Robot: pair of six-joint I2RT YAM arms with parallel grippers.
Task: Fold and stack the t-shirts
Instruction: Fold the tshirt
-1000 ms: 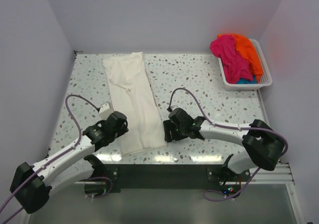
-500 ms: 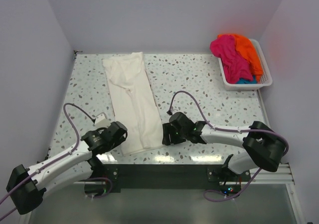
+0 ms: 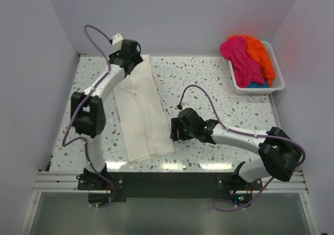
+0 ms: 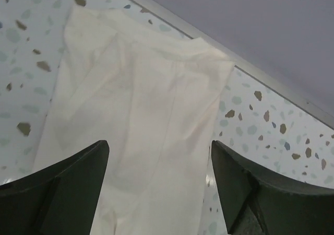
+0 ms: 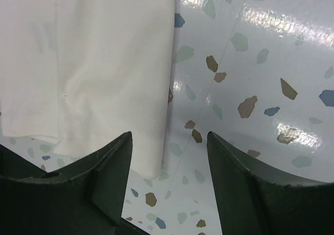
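A cream-white t-shirt [image 3: 140, 107] lies folded into a long strip running from the far left of the table to the near edge. My left gripper [image 3: 132, 59] hovers open over its far end [image 4: 141, 83], holding nothing. My right gripper [image 3: 175, 132] is open and empty just above the shirt's near right corner [image 5: 104, 73], its jaws straddling the cloth's edge. A magenta-pink tee [image 3: 237, 55], an orange tee [image 3: 259, 52] and a bit of a teal tee [image 3: 254, 84] are heaped in the white basket [image 3: 278, 84].
The basket stands at the far right corner by the right wall. The back wall runs right behind the shirt's far end [image 4: 250, 31]. Speckled tabletop [image 3: 209, 83] lies between shirt and basket.
My left arm has swung from the shirt's near left edge up to its far end by the back wall. The right gripper has stayed by the near right corner.
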